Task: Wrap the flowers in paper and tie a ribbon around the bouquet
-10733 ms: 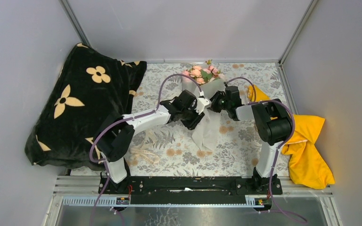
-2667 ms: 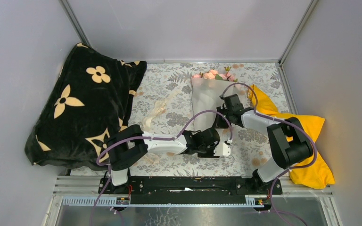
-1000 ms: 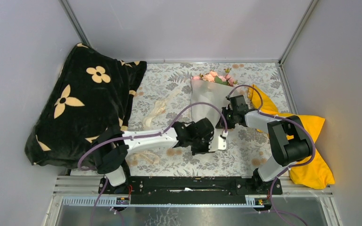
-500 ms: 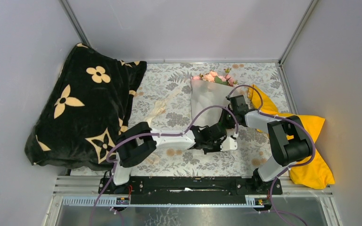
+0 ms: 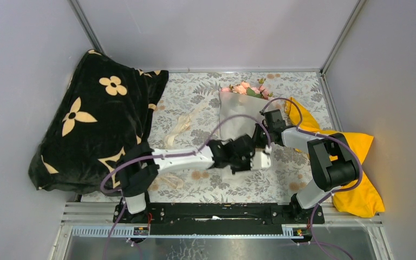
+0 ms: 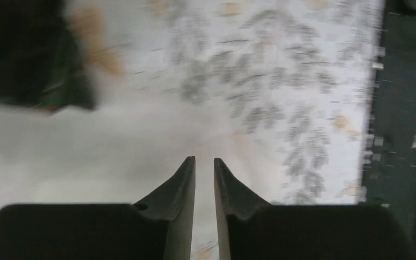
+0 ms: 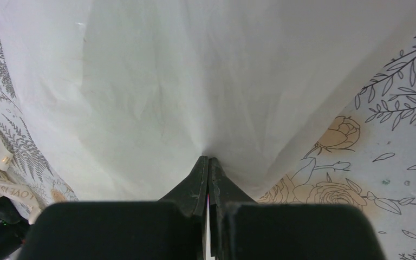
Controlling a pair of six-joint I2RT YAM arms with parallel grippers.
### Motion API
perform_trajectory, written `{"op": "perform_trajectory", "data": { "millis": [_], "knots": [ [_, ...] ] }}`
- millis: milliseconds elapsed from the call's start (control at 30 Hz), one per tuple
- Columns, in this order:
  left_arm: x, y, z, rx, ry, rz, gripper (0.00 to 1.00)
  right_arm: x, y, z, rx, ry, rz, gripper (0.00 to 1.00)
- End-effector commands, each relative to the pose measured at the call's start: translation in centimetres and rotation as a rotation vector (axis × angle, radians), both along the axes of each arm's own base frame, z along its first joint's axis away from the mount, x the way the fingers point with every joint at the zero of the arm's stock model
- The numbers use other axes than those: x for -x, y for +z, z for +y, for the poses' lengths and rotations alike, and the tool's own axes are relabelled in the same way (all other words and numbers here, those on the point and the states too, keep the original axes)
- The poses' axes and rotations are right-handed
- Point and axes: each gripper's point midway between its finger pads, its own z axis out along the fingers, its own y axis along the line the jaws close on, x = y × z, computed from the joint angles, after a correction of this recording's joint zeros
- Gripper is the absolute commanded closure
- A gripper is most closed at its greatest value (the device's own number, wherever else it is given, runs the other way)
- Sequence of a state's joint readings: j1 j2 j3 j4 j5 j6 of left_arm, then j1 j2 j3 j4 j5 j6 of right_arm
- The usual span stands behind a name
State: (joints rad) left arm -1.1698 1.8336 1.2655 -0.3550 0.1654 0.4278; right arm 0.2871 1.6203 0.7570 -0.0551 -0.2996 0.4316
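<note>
The bouquet (image 5: pixel 237 111) lies on the surface a little right of the middle of the top view. Its pink flowers (image 5: pixel 245 88) poke out at the upper end. The thin end points down the frame, toward the arms. The white paper (image 7: pixel 168 81) is wrapped round the stems like a cone, and it fills most of the right wrist picture.

The right tool (image 7: pixel 208 162) is pinched tight on the paper. Little folds run out from its tips (like a fan). In the top view this arm reaches in from the right side to the lower part of the cone.

The left tool (image 6: pixel 204 160) is at the thin end of the cone, in the lower middle of the top view. Its two fingers (image 6: pixel 181 184) stand close together with a narrow gap between them. The left wrist picture is blurry, so it is hard to tell if any paper sits in that gap. White paper shows at the left of that picture, just past the fingers.

The ribbon (image 5: pixel 183 123) lies loose on the grey flowery cloth (image 5: pixel 189 92), left of the bouquet and not touching it.

A black blanket (image 5: pixel 86 135) with big pale flowers is heaped at the left of the frame. A yellow cloth (image 5: pixel 355 179) lies at the right edge.
</note>
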Motion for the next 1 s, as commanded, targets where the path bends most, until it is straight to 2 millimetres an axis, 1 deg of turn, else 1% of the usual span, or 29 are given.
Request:
{"op": "perform_trajectory", "data": {
  "millis": [0,167,267,300,333,400,467,533,600,667,733,800,867,900,967],
  "knots": [
    [-6.3,1.0,2.4,0.048,0.184,0.024,0.76,0.2,-0.2,-0.4,0.01,-0.007,-0.002,1.0],
    [-11.1,-2.2,4.4,0.054,0.357,0.126,0.78,0.3,-0.4,-0.3,0.008,-0.004,0.004,1.0],
    [-14.9,-3.1,6.0,0.079,0.499,0.138,0.79,0.4,-0.5,-0.4,0.012,-0.004,0.009,1.0],
    [-16.2,-3.1,7.0,0.09,0.552,0.148,0.79,0.4,-0.5,-0.4,0.015,-0.004,0.011,1.0],
    [-16.9,-3.1,7.8,0.103,0.593,0.164,0.79,0.5,-0.6,-0.5,0.019,-0.003,0.012,1.0],
    [-17.8,-3.0,9.2,0.129,0.657,0.193,0.79,0.4,-0.6,-0.6,0.027,-0.005,0.013,1.0],
    [-17.8,-3.4,10.6,0.138,0.696,0.232,0.79,0.4,-0.6,-0.7,0.033,-0.006,0.012,1.0],
    [-17.2,-4.1,11.7,0.124,0.714,0.271,0.78,0.4,-0.7,-0.7,0.037,-0.002,0.015,1.0],
    [-16.9,-5.0,12.9,0.095,0.729,0.268,0.77,0.4,-0.9,-0.8,0.041,0.0,0.02,1.0],
    [-17.7,-5.4,14.2,0.075,0.763,0.253,0.77,0.4,-1.0,-0.8,0.041,0.001,0.023,1.0],
    [-18.9,-4.7,15.1,0.076,0.804,0.252,0.77,0.4,-1.1,-0.8,0.042,0.003,0.026,1.0],
    [-19.9,-2.9,14.9,0.099,0.808,0.239,0.77,0.5,-1.1,-0.8,0.042,0.005,0.028,1.0],
    [-20.3,-0.1,13.5,0.168,0.76,0.233,0.77,0.5,-1.1,-0.8,0.042,0.004,0.029,1.0],
    [-20.5,1.7,12.4,0.217,0.728,0.228,0.76,0.5,-1.1,-0.8,0.042,0.005,0.028,1.0],
    [-20.4,4.1,10.7,0.286,0.662,0.226,0.75,0.4,-1.0,-0.7,0.042,0.004,0.025,1.0]
  ]
}}
